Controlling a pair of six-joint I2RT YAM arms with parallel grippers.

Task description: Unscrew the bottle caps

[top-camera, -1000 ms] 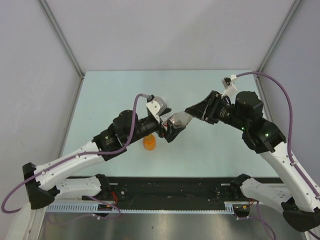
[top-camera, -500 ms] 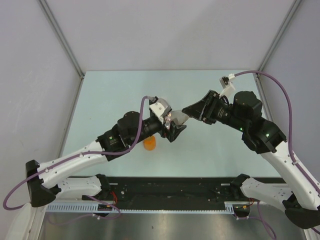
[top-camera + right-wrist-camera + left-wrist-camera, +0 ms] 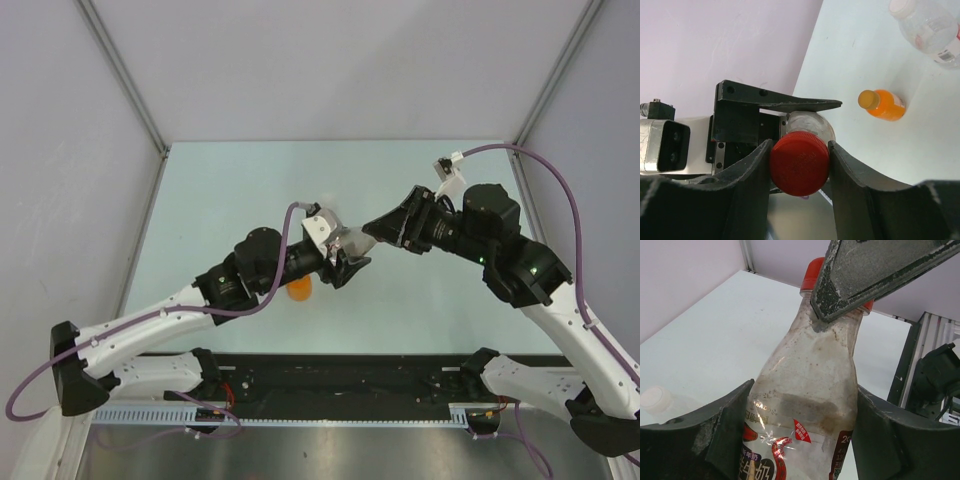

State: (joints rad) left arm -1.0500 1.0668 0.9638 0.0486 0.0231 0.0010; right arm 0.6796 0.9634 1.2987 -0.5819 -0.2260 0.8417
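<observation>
Over the table [image 3: 200, 190] I've got the clear bottle [image 3: 805, 385] up in the air between both arms, roughly sideways. My left gripper [image 3: 804, 407] is snugged around its body, pads on both sides. My right gripper [image 3: 800, 150] is pinched narrow on the red cap [image 3: 800, 167]. For a clean twist I reckon the left has to squeeze hard enough that the body can't spin, with the right wrist roll lined up on the neck. The orange bottle [image 3: 883, 106] and the other clear one [image 3: 930, 25] sit capped on the table.
</observation>
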